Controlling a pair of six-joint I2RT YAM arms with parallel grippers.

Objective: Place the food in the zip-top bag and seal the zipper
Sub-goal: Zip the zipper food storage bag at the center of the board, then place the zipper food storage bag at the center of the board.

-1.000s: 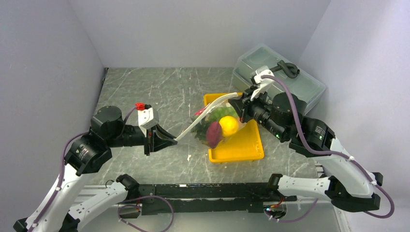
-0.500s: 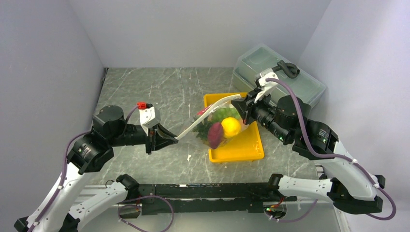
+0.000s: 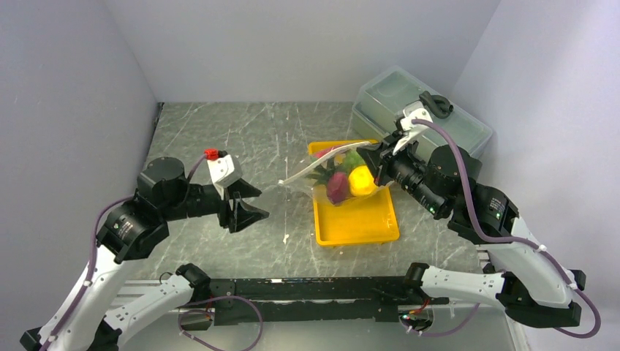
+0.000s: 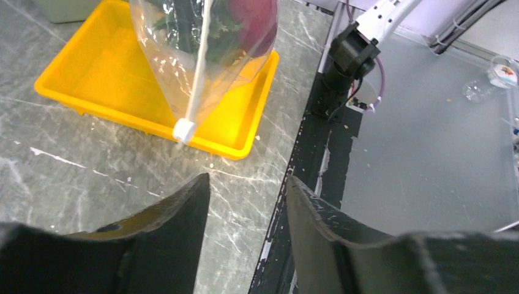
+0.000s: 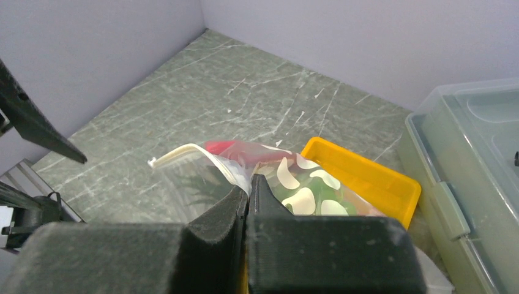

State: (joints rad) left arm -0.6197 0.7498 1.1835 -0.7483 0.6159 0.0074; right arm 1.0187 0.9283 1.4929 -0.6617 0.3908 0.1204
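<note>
- Loading looks done: the food sits inside the zip-top bag [image 3: 333,179] — a yellow lemon [image 3: 360,179], a dark red piece [image 3: 337,187], green leafy produce [image 3: 353,159] and something red near the mouth. No loose produce shows on the counter [image 3: 241,139] or in the yellow tray [image 3: 358,223].
- The zipper [image 4: 196,79] reads as one closed whitish strip running to its end tab in the left wrist view. I judge the seal made or nearly so; the stretch near the right gripper is hidden, so I cannot confirm its whole length.
- Right gripper [image 3: 373,164]: fingers together, clamped on the bag's mouth edge at one corner. The bag hangs from it over the far half of the tray.
- Left gripper [image 3: 248,205]: jaws apart and holding nothing. The bag's free corner lies toward its 2 o'clock, near but not touching.
- The lidded box [image 3: 453,128] stands at the tray's 1 o'clock.
- What is probably left — a check of the seal, then setting the bag down.
</note>
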